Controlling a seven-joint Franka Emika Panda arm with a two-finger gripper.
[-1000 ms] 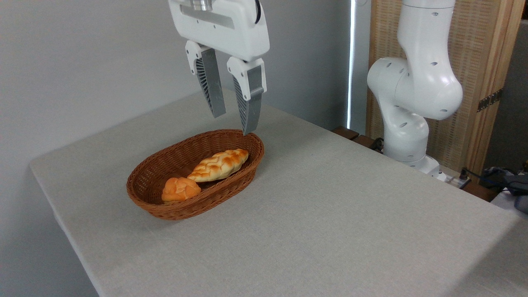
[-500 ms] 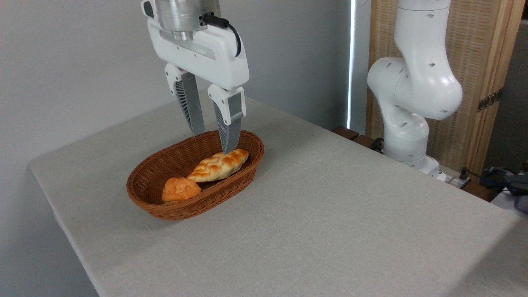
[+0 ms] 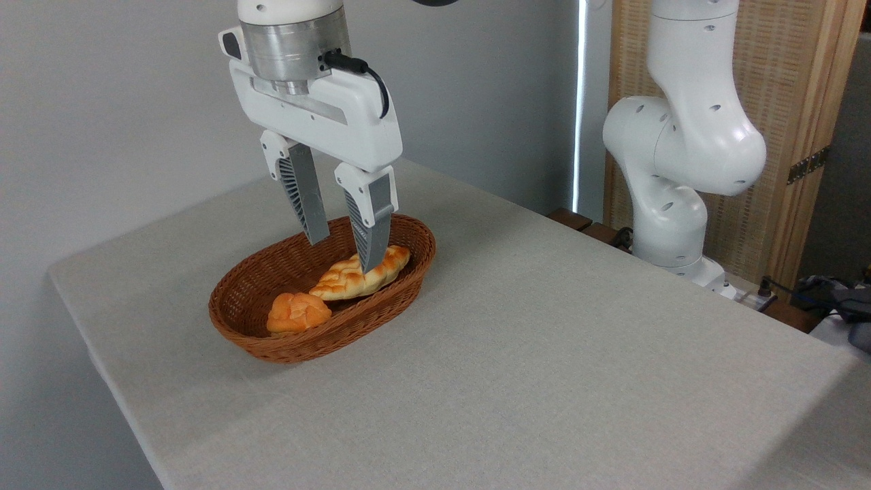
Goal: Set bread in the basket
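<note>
The braided bread [image 3: 343, 280], golden-brown on top, lies inside the oval brown wicker basket [image 3: 408, 235], along its right half. My gripper [image 3: 343, 256] hangs open right over the loaf, jaws pointing down. The nearer finger [image 3: 371, 228] covers the middle of the loaf; the farther finger [image 3: 305, 204] stands behind the loaf above the basket's inside. The farther finger does not touch the bread; I cannot tell whether the nearer one does. Nothing is clamped between them.
A small round orange bun [image 3: 297, 312] sits in the basket's near left end. The basket stands on a grey-clothed table [image 3: 544, 354], near its left edge. The arm's white base [image 3: 670, 224] rises at the table's far right side.
The gripper has come down and to the left, from above the basket's far rim to over the braided loaf. Its jaws stayed open. Bread, bun and basket have not moved.
</note>
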